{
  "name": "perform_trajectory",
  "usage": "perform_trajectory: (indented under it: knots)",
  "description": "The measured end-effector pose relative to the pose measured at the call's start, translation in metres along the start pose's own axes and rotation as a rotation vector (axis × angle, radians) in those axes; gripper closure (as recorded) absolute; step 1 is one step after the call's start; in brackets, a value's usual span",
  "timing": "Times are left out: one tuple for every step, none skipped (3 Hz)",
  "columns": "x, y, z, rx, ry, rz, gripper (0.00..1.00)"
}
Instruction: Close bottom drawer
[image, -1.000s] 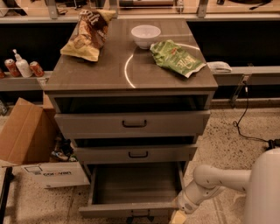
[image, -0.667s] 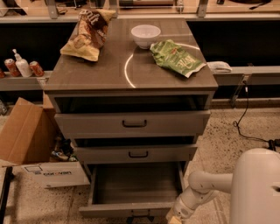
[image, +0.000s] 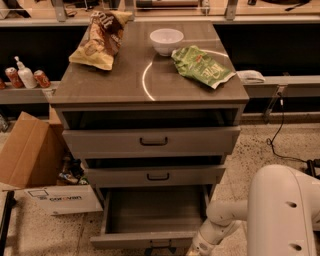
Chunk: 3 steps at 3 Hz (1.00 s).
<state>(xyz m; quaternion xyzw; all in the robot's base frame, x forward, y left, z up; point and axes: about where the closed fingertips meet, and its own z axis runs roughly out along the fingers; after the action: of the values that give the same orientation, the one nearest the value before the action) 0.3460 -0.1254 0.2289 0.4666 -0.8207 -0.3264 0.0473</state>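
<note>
The bottom drawer (image: 145, 239) is the lowest of three grey wood-grain drawers and is pulled far out, its inside bare. Its narrow front panel sits near the lower edge of the camera view, with a small dark handle at its centre. My gripper (image: 193, 251) is at the lower edge of the view, in front of the right part of the drawer's front panel, at the end of my white arm (image: 225, 222). Most of the gripper is cut off by the frame edge.
The middle drawer (image: 155, 175) and top drawer (image: 152, 141) are each pulled out a little. On the cabinet top lie a brown chip bag (image: 100, 40), a white bowl (image: 166, 40) and a green chip bag (image: 200, 65). Cardboard boxes (image: 30, 160) stand at the left. A black cable (image: 280, 135) lies at the right.
My white arm has come further left and fills more of the lower right of the view. The gripper stays near the bottom drawer's front right corner. The drawer has not visibly moved.
</note>
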Motion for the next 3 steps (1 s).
perform_trajectory:
  knots:
    - [-0.007, -0.014, 0.015, 0.058, -0.01, 0.037, 1.0]
    - [-0.012, -0.032, 0.03, 0.082, -0.049, 0.075, 1.0]
    - [-0.019, -0.056, 0.042, 0.082, -0.106, 0.101, 1.0]
